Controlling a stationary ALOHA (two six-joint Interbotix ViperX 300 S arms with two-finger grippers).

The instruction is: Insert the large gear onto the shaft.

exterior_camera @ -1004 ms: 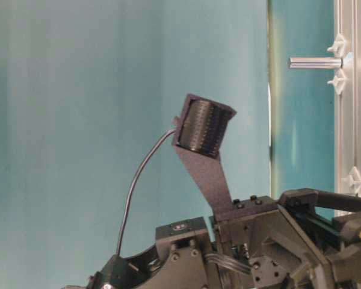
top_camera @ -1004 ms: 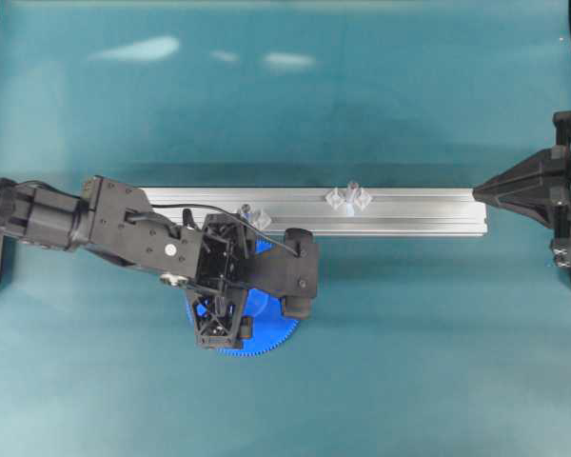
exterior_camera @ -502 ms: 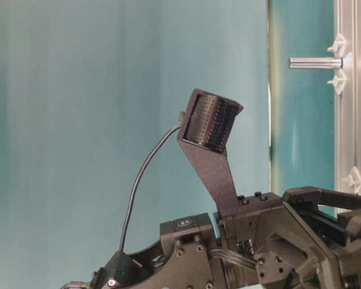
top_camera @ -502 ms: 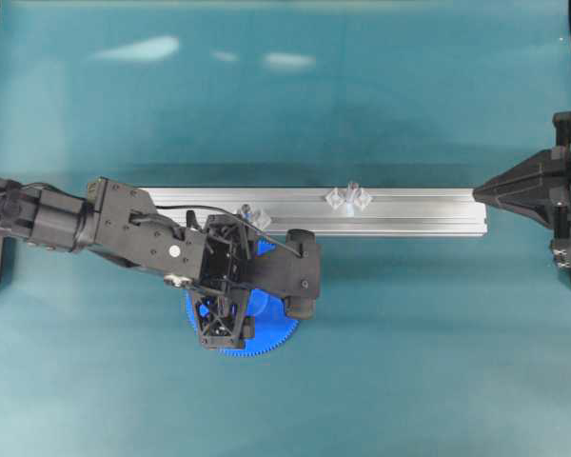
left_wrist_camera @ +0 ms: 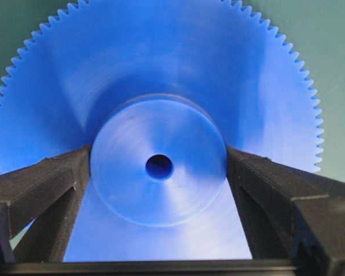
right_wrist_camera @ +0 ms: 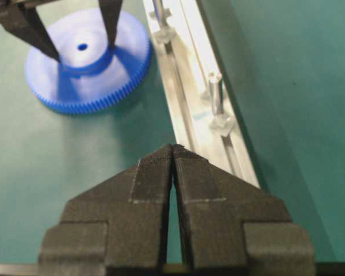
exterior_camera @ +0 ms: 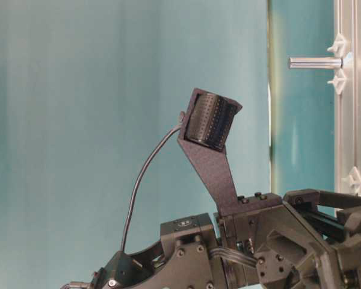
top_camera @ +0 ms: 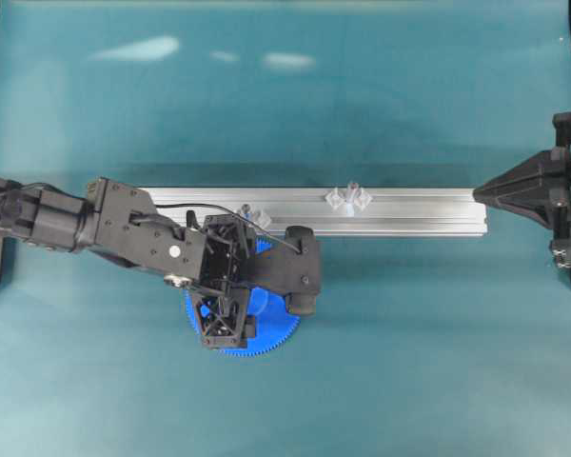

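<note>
Straddling the large gear's (left_wrist_camera: 161, 115) hub, the left hand (left_wrist_camera: 158, 167) seemingly touches it, spread wide.

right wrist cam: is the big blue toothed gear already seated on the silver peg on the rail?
No. The big blue toothed plastic gear lies flat on the green mat, apart from the thin silver peg standing bare on the aluminium rail.

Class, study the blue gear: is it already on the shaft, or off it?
Off. The large gear lies flat on the mat, its centre hole empty, while the shaft stands bare on the aluminium rail.
</note>
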